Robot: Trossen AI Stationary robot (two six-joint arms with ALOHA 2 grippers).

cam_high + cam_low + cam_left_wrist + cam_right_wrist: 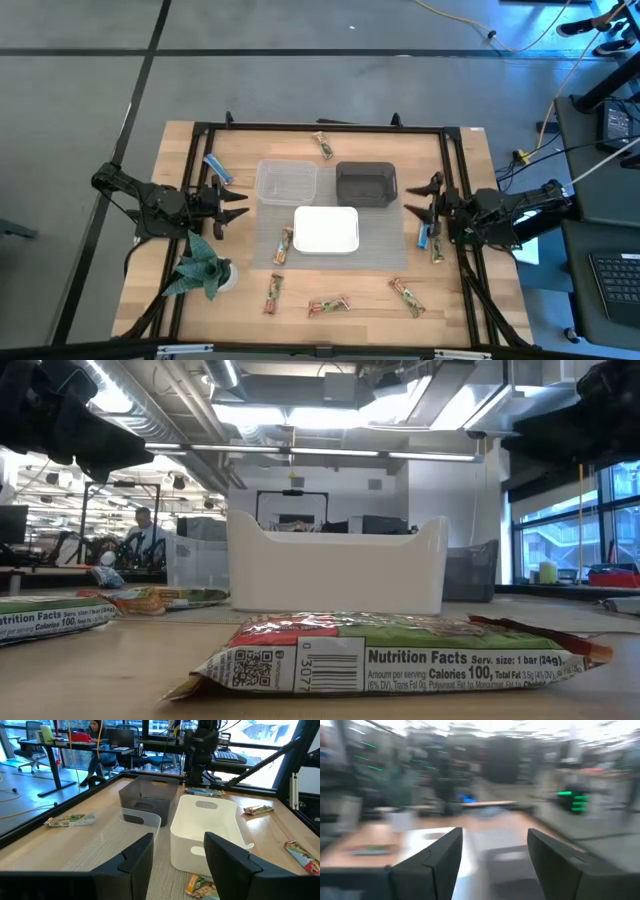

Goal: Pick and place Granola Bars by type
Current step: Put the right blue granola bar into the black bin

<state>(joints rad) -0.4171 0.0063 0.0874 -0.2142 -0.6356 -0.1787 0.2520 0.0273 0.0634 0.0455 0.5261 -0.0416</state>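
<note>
Two grippers face each other across your table, and neither holds a bar. At your far left the left gripper (pixel 232 203) hovers over the wood with its fingers parted and nothing between them; a blue granola bar (pixel 217 168) lies just beyond it toward the far edge, and the green paper plant figure (pixel 200 266) stands just on its near side. Ahead of that gripper sit three tubs on a grey mat (pixel 375 238): a clear tub (pixel 286 183) closest to it, a dark grey tub (pixel 366 184) beside that, and a white tub (pixel 326 229) in front of both. A tan and green bar (pixel 284 246) lies on the mat touching the white tub's left side, so the tub wall crowds it. Along the near edge you have three more tan bars spread out: one (pixel 273 293) at the left, one (pixel 328 305) in the middle, and one (pixel 407 295) toward the right. Another tan bar (pixel 323 146) lies alone past the tubs, near the far rail. At your right the right gripper (pixel 425 199) hangs with fingers apart and empty, and two bars lie close under it, a blue one (pixel 424 236) and a green-tan one (pixel 437 249), side by side at the mat's right edge.
</note>
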